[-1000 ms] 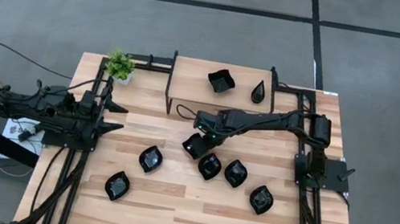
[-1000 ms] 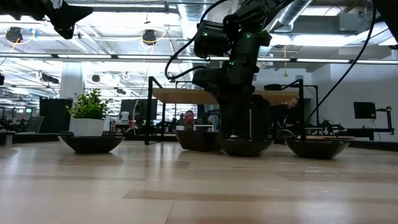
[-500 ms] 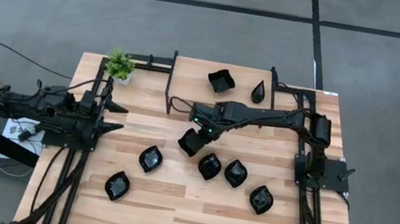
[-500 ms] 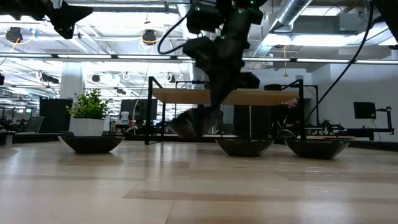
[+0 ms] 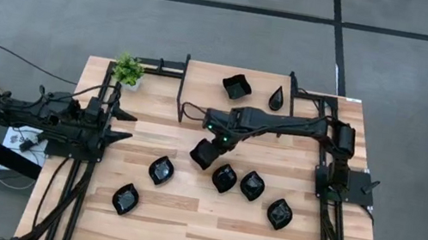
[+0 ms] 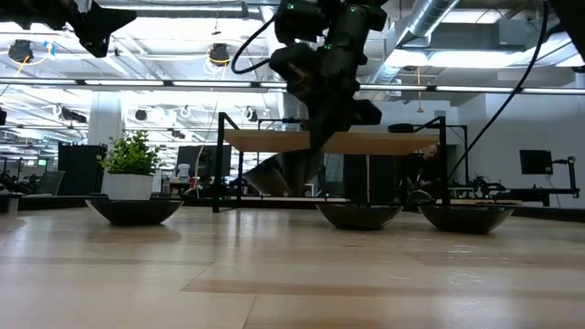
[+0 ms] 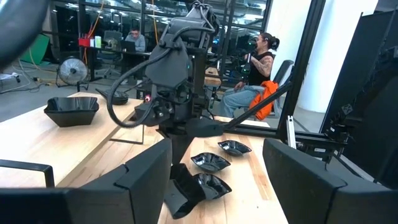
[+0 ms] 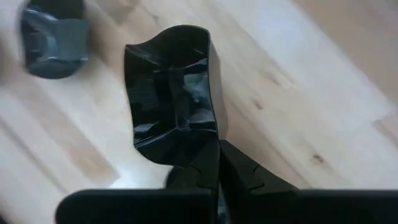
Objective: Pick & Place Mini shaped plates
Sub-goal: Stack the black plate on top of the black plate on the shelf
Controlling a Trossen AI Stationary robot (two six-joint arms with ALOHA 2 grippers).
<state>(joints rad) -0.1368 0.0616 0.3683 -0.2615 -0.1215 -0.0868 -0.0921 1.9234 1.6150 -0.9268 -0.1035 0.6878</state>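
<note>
While the right gripper has its fingers pinched tight on one rim of a wavy-edged square plate, that plate hangs tilted above the table. Looks stiff, light and glossy, so probably slippery; an edge grip seems right. Other plates lie nearby, two more sit on the raised shelf. The left gripper waits at the left edge, fingers wide apart.
</note>
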